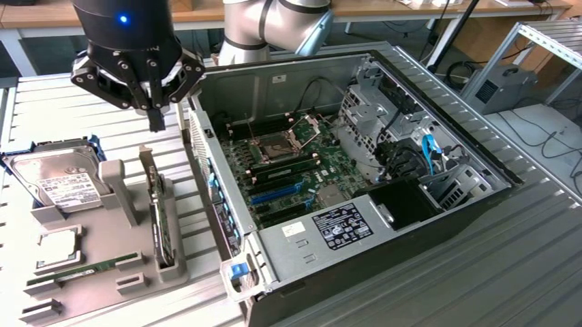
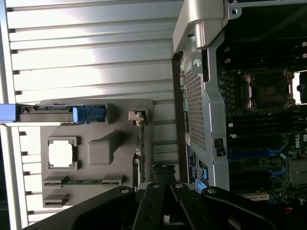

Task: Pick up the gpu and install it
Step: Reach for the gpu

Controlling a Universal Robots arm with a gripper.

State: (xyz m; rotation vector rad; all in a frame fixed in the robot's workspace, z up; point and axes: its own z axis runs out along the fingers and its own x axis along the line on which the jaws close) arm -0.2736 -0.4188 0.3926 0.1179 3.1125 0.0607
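One gpu [image 1: 160, 221] stands on its long edge in a slot of the grey holder tray [image 1: 109, 286], just beside the open computer case [image 1: 300, 248] on the exterior view's left, with the hard drive [image 1: 56, 182], a processor chip [image 1: 58, 245] and the memory stick [image 1: 86, 269] lying in the same tray. The gripper [image 1: 157, 122] hangs above the far end of the card, apart from it, with its two fingers drawn together and nothing between them. In the wrist view the gpu [image 2: 140, 153] runs as a thin dark strip straight out from the gripper [image 2: 163, 168], so the fingers look lined up over its upper edge. I judge the card light and stiff, yet delicate: a bare circuit board with small parts and a fan on one face, easy to crack or scrape if squeezed hard or twisted. The safest hold is probably across the thin upper edge near the middle of its length, pads flat on both faces and away from the fan, so it hangs level and does not swing. Its smooth faces may slip in a loose grip, and the contact edge underneath should stay untouched for the blue slot [image 1: 272, 195] on the motherboard [image 1: 300, 170]
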